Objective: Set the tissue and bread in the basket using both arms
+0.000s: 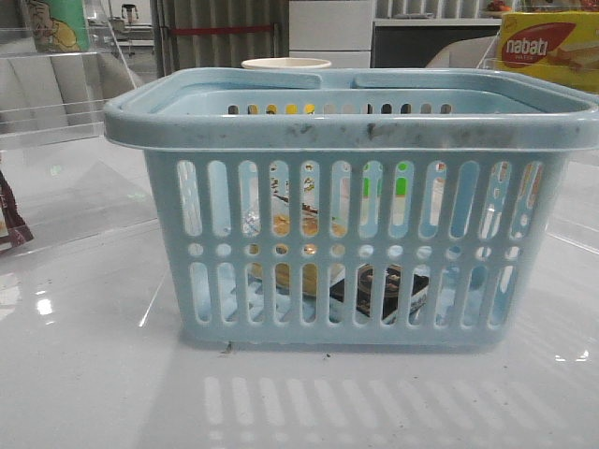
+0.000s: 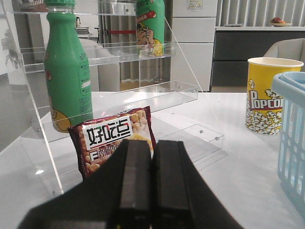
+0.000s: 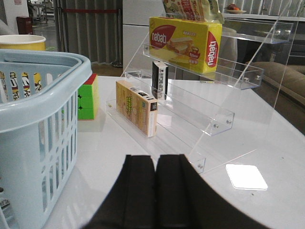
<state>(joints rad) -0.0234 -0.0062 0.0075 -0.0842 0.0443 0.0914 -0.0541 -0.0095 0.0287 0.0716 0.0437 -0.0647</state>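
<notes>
Basket (image 1: 356,131) fills centre of the front view. Through its slots: tissue (image 1: 379,292) lower centre-right on the floor, bread (image 1: 295,234) left of it. Left gripper (image 2: 144,183) pressed together, empty; right gripper (image 3: 156,191) likewise, both outside the basket.

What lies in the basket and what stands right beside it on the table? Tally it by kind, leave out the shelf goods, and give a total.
In the basket, seen through its slots:
bread: 1
tissue: 1
Beside it on the table:
popcorn cup: 1
puzzle cube: 1
Total: 4
</notes>
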